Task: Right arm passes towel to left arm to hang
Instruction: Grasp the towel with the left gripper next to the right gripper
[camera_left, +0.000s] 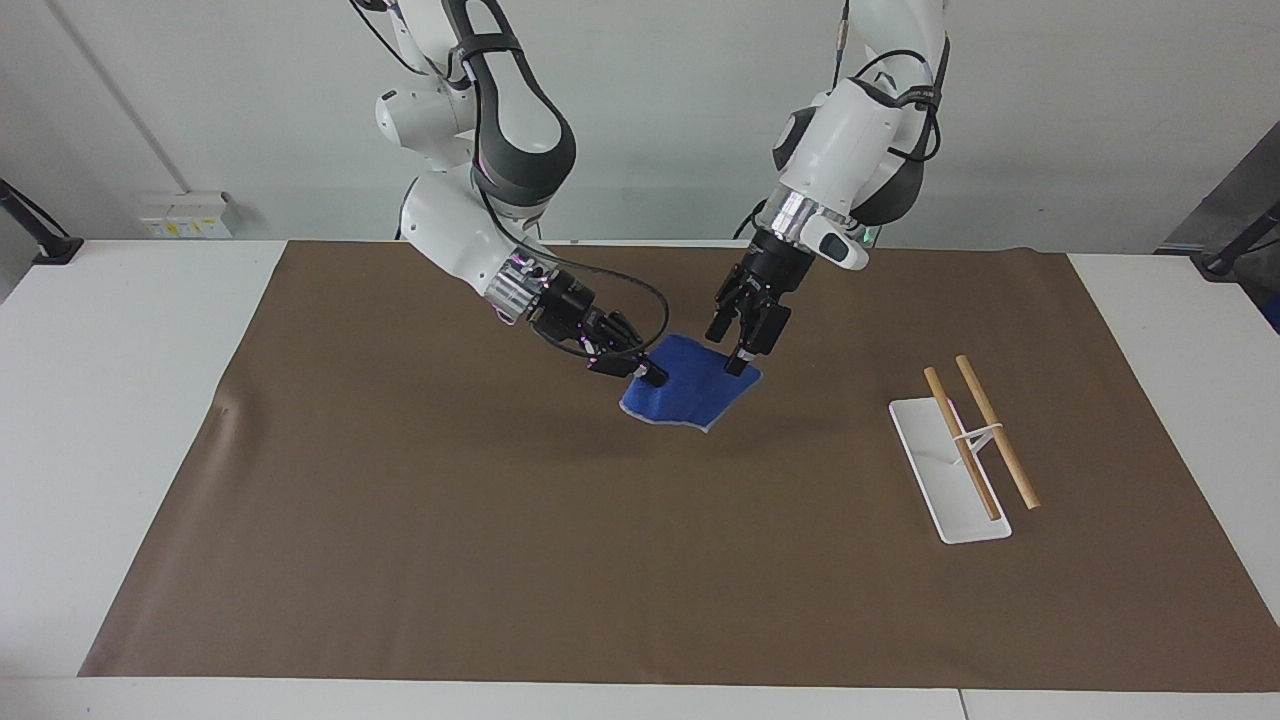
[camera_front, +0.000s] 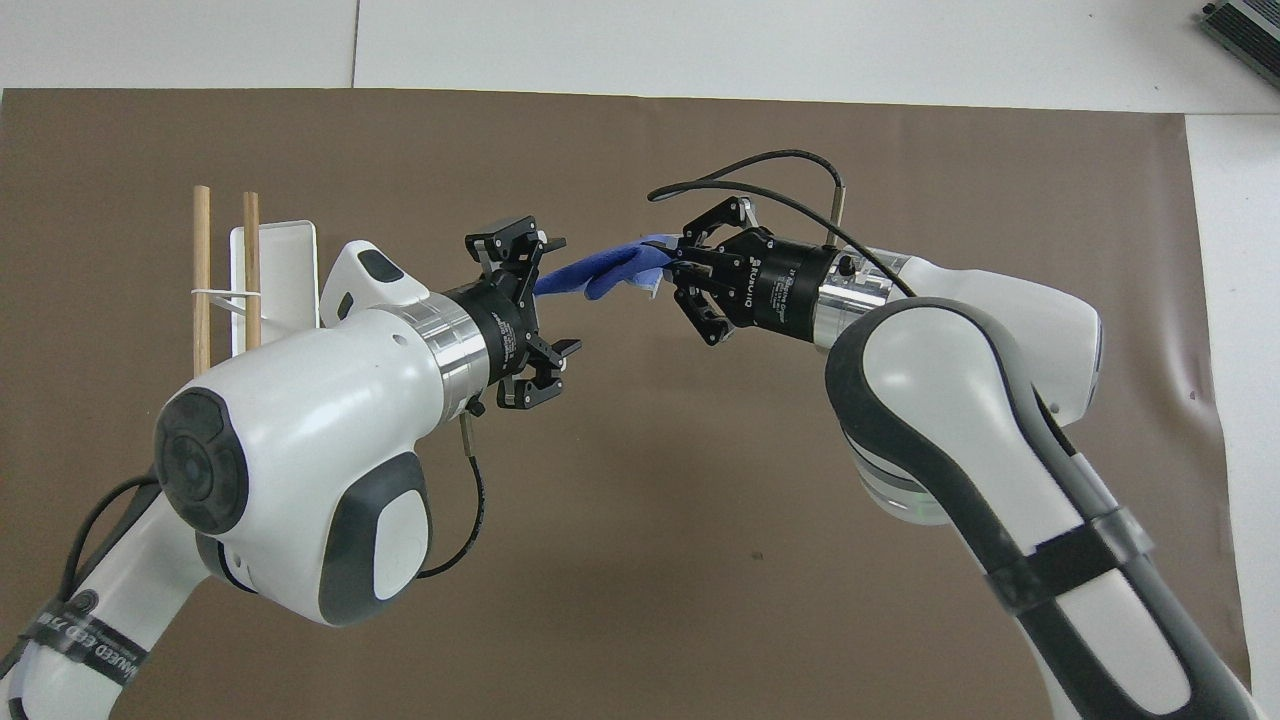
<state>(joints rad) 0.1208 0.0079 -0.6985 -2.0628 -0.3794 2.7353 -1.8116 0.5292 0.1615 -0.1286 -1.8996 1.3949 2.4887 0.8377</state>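
The right end effector (camera_left: 648, 374) pinches one edge of the blue towel (camera_left: 690, 394), holding it above mid-worktop. The left end effector (camera_left: 738, 352), fingers spread, straddles the towel's free edge. Releasing before the left fingers close would probably drop the limp cloth, well short of the wooden-rod rack (camera_left: 962, 447).

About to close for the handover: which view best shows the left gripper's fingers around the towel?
The overhead view: the left gripper is open at the towel corner. The overhead view shows the towel edge-on.
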